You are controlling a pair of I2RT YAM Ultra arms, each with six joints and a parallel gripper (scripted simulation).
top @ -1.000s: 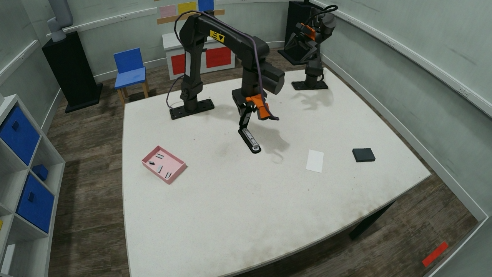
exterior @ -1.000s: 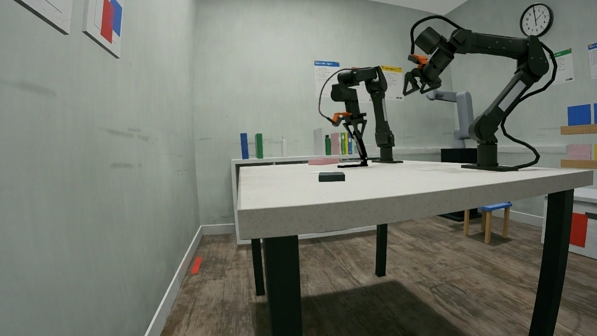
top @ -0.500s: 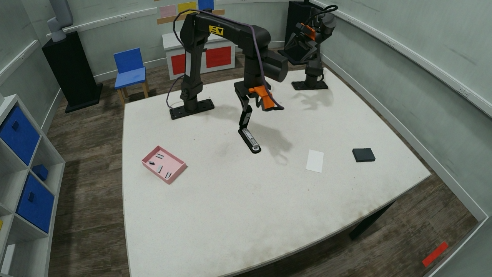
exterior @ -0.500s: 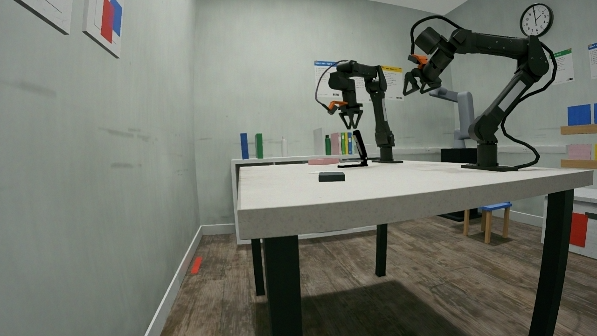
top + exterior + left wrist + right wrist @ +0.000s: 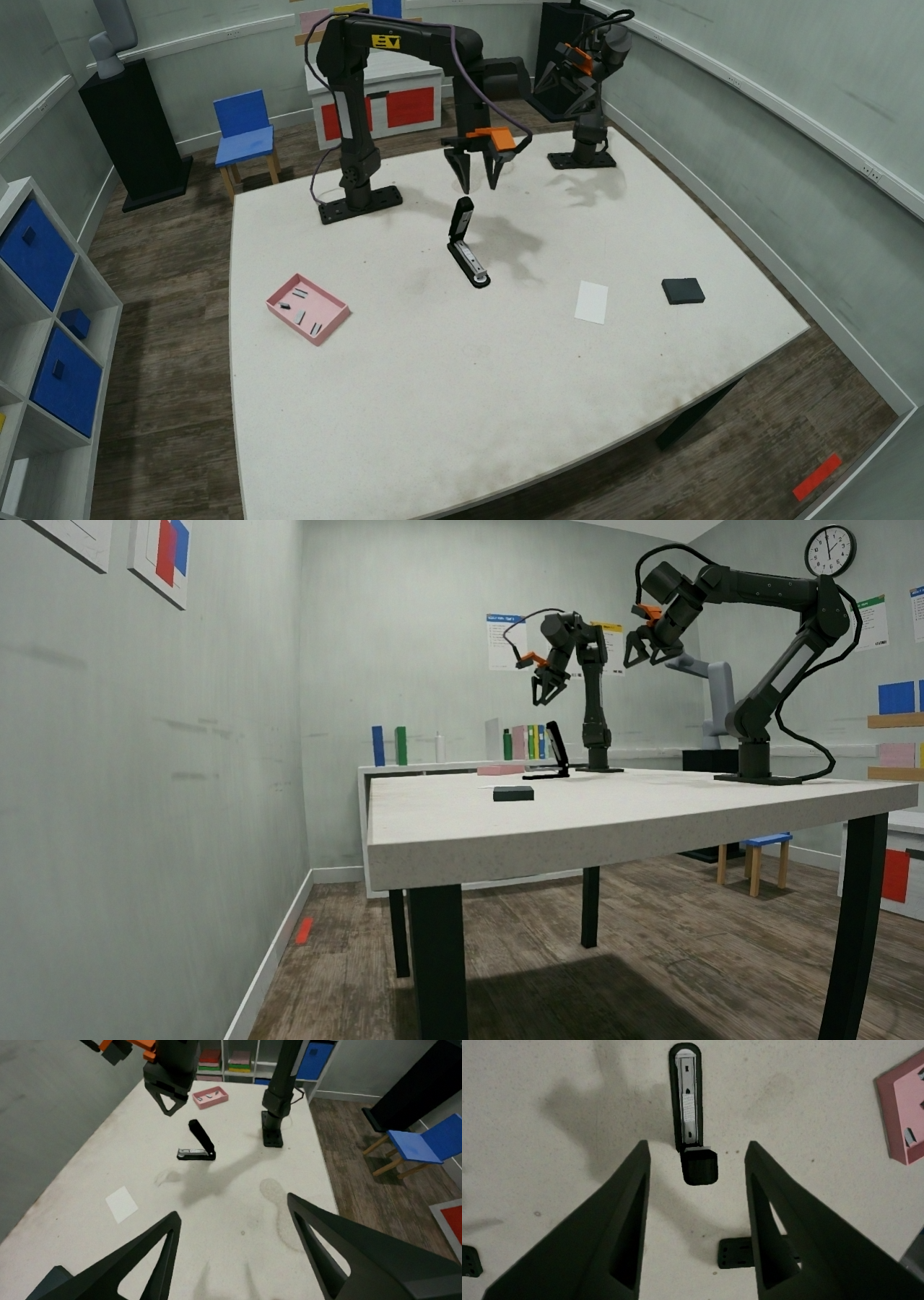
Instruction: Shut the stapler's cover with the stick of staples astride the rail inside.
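Hovering open and empty above the stapler's raised cover with the right gripper! Showing staples on the rail; hanging wide open, well apart, with the left gripper.

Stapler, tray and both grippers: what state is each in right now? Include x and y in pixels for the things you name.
Stapler cover point(image 5: 461, 218) point(image 5: 556, 742) point(image 5: 201, 1135) point(image 5: 700, 1167): raised, not shut.
Stick of staples point(image 5: 689, 1108): astride the rail.
Pink tray point(image 5: 323, 298) point(image 5: 210, 1102): open-topped, holding small grey pieces.
Left gripper point(image 5: 234, 1206): open, empty.
Right gripper point(image 5: 479, 191) point(image 5: 697, 1142): open, clear of the cover.
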